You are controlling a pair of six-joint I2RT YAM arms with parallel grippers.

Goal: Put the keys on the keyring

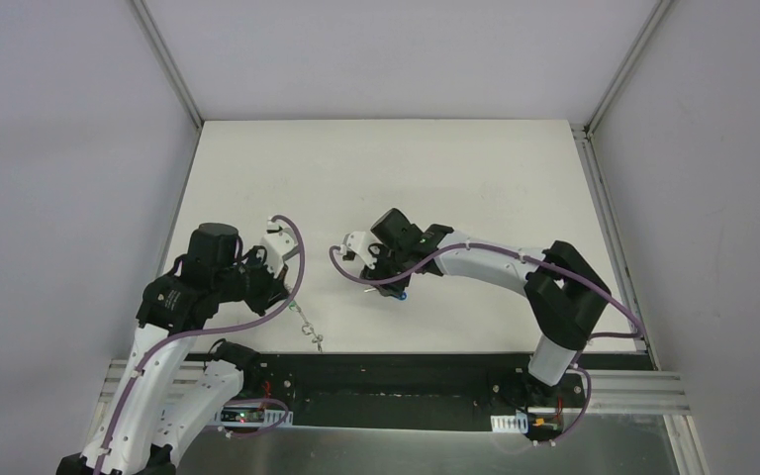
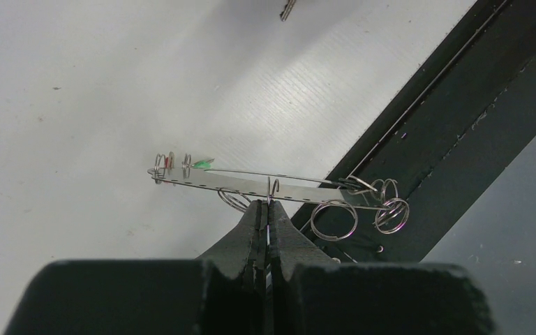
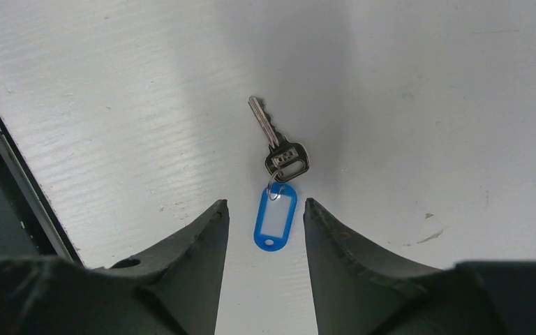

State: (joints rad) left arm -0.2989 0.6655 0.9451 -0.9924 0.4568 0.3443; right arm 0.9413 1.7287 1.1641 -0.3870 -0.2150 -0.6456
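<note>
My left gripper (image 2: 266,204) is shut on the keyring (image 2: 251,183), a thin grey metal ring seen edge-on and held well above the white table. Small split rings (image 2: 333,220) and green (image 2: 202,163) and red (image 2: 165,161) tags hang from it. In the top view the keyring (image 1: 305,325) dangles below the left gripper (image 1: 292,297). My right gripper (image 3: 265,202) is open and hovers over a silver key (image 3: 279,150) with a blue oval tag (image 3: 275,216) that lies flat on the table; the tag sits between the fingertips. The blue tag (image 1: 402,294) peeks out under the right gripper (image 1: 386,287).
A black rail (image 1: 396,371) runs along the table's near edge, under the held keyring (image 2: 460,105). Grey walls and metal frame posts enclose the white table (image 1: 386,168) on three sides.
</note>
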